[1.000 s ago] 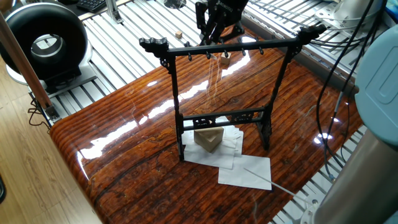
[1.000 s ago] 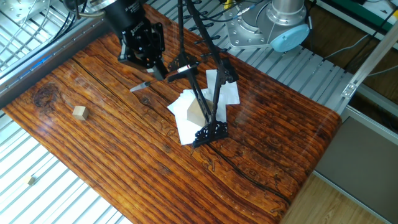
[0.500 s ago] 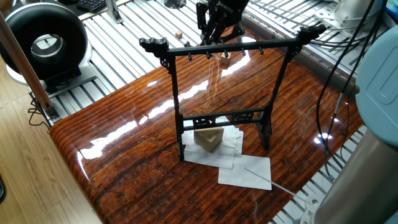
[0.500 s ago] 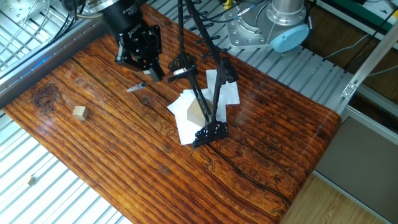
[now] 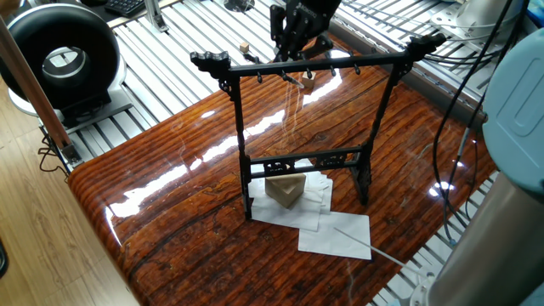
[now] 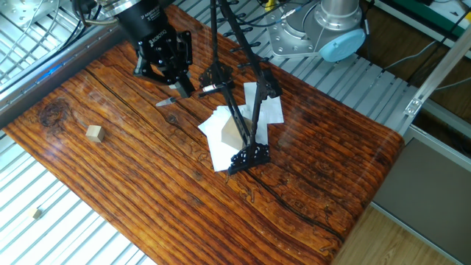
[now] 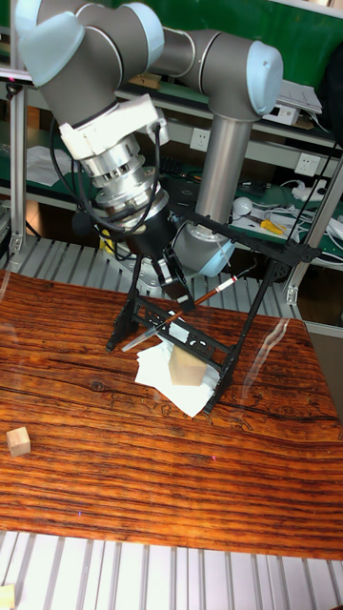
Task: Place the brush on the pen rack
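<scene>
The pen rack [image 5: 316, 65] is a tall black frame standing on white paper mid-table; it also shows in the other fixed view [image 6: 246, 118] and the tall view [image 7: 250, 319]. My gripper [image 6: 182, 86] hangs close behind its top crossbar, shut on the brush [image 6: 167, 101]. In the tall view the thin brush [image 7: 211, 294] lies slanted across the rack's front, its pale end low on the left and its white tip high on the right, with my gripper [image 7: 179, 297] holding its middle. From the first fixed view my gripper [image 5: 291, 49] sits just beyond the crossbar; the brush is hard to make out there.
A beige block [image 5: 286, 190] rests on the white papers [image 5: 336, 234] under the rack. A small wooden cube [image 6: 93, 132] lies at the table's left. A thin pale rod [image 5: 364, 241] crosses the front paper. A black round device [image 5: 59, 53] stands off the table.
My gripper, with the brush still in it, has shifted slightly down and toward the table's far edge. The rack and other items have not moved.
</scene>
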